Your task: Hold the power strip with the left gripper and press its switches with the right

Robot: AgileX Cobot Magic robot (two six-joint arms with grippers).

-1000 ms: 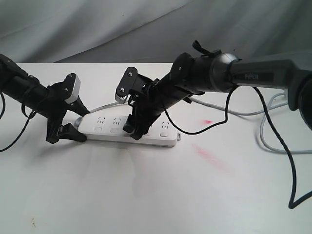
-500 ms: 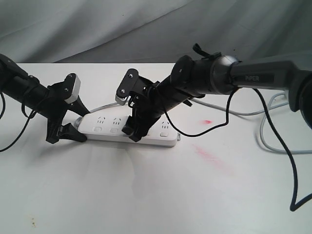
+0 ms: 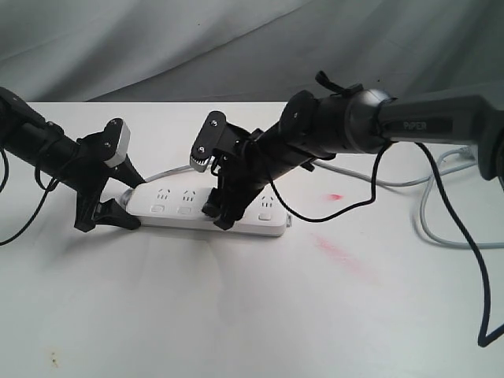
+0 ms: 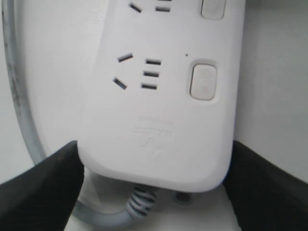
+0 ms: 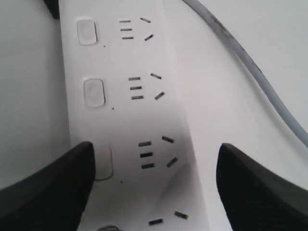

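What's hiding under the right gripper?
The middle of the power strip. One gripper finger partly covers a switch; whether it is pressing can't be seen.

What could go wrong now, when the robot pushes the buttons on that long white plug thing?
Two things might go wrong. The right gripper is partly open, and one finger covers only the edge of a switch, so it could slide off and miss. The left gripper clamps only one end of the power strip, so a hard push further along might make the strip twist or tip.
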